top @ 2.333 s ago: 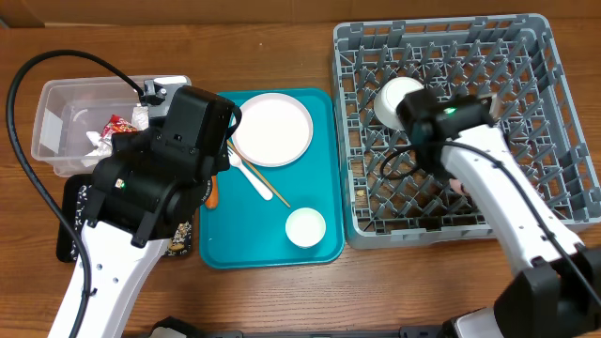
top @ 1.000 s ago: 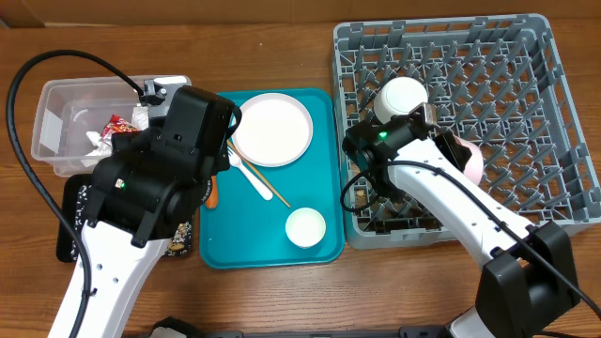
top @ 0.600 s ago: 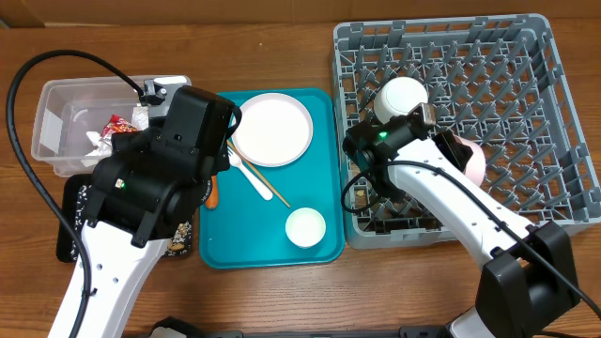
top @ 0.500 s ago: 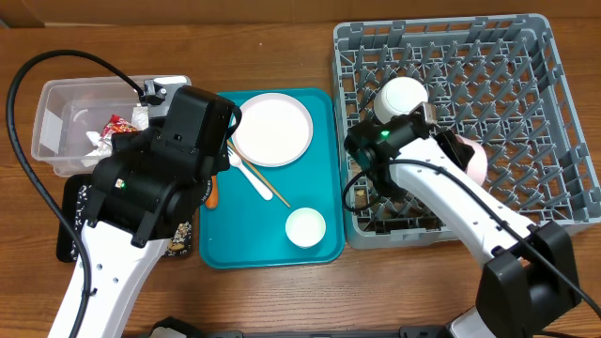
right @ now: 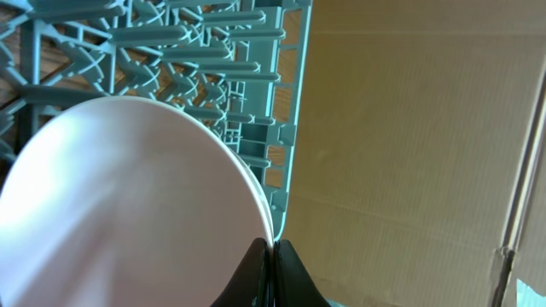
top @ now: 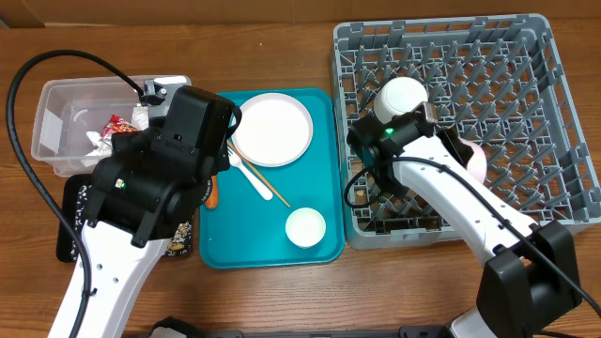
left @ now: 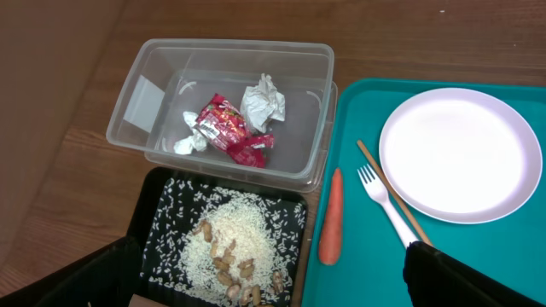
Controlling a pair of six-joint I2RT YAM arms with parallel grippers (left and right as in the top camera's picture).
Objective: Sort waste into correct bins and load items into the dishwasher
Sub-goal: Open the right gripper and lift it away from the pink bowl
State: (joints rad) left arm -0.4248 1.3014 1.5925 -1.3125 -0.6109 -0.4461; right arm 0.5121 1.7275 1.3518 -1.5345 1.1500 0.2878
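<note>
My right gripper [right: 271, 254] is shut on the thin rim of a pale-pink bowl [right: 128, 213], held on edge over the grey dishwasher rack [top: 526, 56]. From overhead the bowl [top: 473, 161] shows in the rack's middle. A white bowl [top: 399, 96] lies in the rack's left part. My left gripper [left: 273, 290] is open and empty above the black tray of rice and nuts [left: 230, 243]. The clear tub [left: 153, 94] holds a red wrapper [left: 223, 128] and paper wads [left: 263, 101]. On the teal tray lie a carrot [left: 331, 215], fork [left: 384, 205], chopstick [left: 394, 194], white plate [top: 271, 129] and small cup [top: 305, 227].
The teal tray [top: 225, 249] sits between the bins and the rack. My left arm [top: 160, 174] covers most of the black tray from overhead. A cardboard wall [right: 409, 128] stands beyond the rack's far side. A black cable [top: 19, 94] loops over the table's left.
The right arm swung its wrist to the rack's left side with the pink bowl, then edged slightly right over the last second. The left arm has not moved.
</note>
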